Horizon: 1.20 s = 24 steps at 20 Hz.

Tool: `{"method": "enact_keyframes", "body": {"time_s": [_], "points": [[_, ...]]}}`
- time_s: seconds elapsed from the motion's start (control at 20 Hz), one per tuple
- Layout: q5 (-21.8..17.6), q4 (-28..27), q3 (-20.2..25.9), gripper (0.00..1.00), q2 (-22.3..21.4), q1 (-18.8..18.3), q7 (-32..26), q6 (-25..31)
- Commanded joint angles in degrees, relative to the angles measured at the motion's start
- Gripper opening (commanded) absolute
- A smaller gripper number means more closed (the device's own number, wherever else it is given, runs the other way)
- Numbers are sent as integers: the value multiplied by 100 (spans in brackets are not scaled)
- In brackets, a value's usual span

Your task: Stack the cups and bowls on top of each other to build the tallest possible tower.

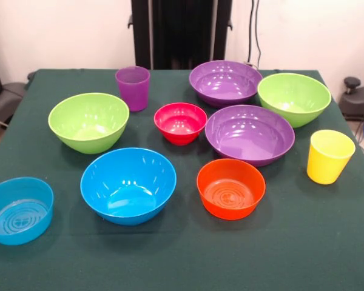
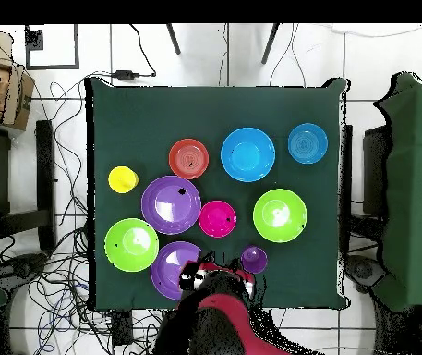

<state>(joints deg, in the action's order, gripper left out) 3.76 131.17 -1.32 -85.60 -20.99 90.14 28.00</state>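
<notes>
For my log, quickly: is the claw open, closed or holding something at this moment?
Claw: seen only from overhead, near a purple bowl; open or closed cannot be told.

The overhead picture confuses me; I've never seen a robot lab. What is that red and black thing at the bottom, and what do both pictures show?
That is the robot's arm, seen from straight above; its hand is too unclear to judge. The other picture is taken from across the green table, facing the robot's black pedestal. Ten pieces stand on the table, mouths up, none stacked and none held: a purple cup, a yellow cup, one lime green bowl and another lime green bowl, a far purple bowl, a near purple bowl, a large blue bowl, a small blue bowl, a red-pink bowl and an orange bowl.
</notes>
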Motion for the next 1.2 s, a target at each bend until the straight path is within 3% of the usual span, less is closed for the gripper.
{"method": "enact_keyframes", "body": {"time_s": [0.05, 0.25, 0.5, 0.6, 0.75, 1.2], "points": [[-247, 1836, 1080, 100, 995, -905, -669, -1723], [-1025, 1623, 1123, 100, 1648, -939, 72, -2345], [-1285, 1648, 1426, 100, 1911, -1258, 239, -2460], [-1475, 1581, 1324, 100, 2137, -1240, 349, -2619], [-1792, 1334, 1055, 100, 2786, -1132, 505, -3187], [-2342, 552, 842, 100, 4524, -1165, 767, -4234]]}}
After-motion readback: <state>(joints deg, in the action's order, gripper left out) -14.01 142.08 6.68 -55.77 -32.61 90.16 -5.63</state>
